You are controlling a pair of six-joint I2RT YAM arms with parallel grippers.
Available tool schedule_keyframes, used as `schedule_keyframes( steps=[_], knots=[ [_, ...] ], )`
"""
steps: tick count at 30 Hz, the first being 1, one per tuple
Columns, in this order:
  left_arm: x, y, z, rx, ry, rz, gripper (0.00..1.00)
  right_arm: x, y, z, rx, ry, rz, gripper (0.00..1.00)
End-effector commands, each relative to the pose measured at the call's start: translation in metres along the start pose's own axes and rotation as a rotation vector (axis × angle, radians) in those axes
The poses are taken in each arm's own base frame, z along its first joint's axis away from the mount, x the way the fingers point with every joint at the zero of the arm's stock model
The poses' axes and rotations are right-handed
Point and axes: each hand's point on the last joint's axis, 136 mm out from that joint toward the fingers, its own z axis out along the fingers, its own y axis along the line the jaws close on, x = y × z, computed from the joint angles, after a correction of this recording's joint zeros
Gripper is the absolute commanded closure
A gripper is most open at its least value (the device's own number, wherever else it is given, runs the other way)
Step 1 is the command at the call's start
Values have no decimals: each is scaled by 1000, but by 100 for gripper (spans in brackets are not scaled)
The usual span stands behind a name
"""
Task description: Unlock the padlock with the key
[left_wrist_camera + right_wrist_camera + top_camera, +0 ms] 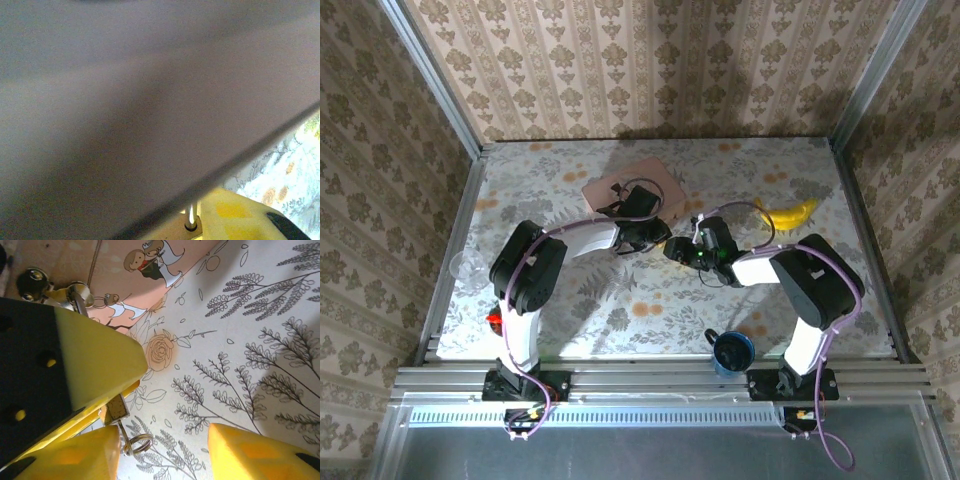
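Yellow right fingers (pixel 255 455) released, apart over surface (pixel 260 315); left fingers (pixel 95 360) clench padlock (pixel 116 408), key (pixel 123 430) dangling beneath; pink box (pixel 115 270) close by.

We've got beige damask-stripe wallpaper walls (pixel 650 60) on three sides: back and both flanks. Silver aluminium posts (pixel 432 75) run up the back corners. The counter (pixel 620 300) has a pale floral print with orange blossoms and grey fern sprigs. An extruded rail (pixel 660 378) runs along the near edge, with a grey panel (pixel 650 450) below it. Light is even, with soft shadows on the back wall.
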Motion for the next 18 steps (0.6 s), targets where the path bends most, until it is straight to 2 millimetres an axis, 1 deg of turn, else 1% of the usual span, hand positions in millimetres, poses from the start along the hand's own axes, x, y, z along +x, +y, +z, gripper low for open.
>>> schedule_keyframes(
  steps=[1,2,3,6,12,16,18],
  knots=[
    [33,2,-4,0,118,0,100,-34,31,-20,-88,-142,-46,46],
    [32,2,-4,0,117,-3,100,-32,30,-23,-85,-143,-45,41],
    [32,2,-4,-1,116,-3,100,-31,29,-26,-83,-143,-45,40],
    [31,5,-4,-5,111,-8,100,-28,29,-33,-85,-145,-49,41],
    [29,5,-6,-6,104,-11,100,-22,31,-47,-87,-138,-39,54],
    [30,6,-5,-6,107,-11,100,-16,27,-44,-85,-108,-22,66],
    [30,5,-5,-2,109,-10,100,-12,24,-39,-81,-90,-15,69]
  ],
)
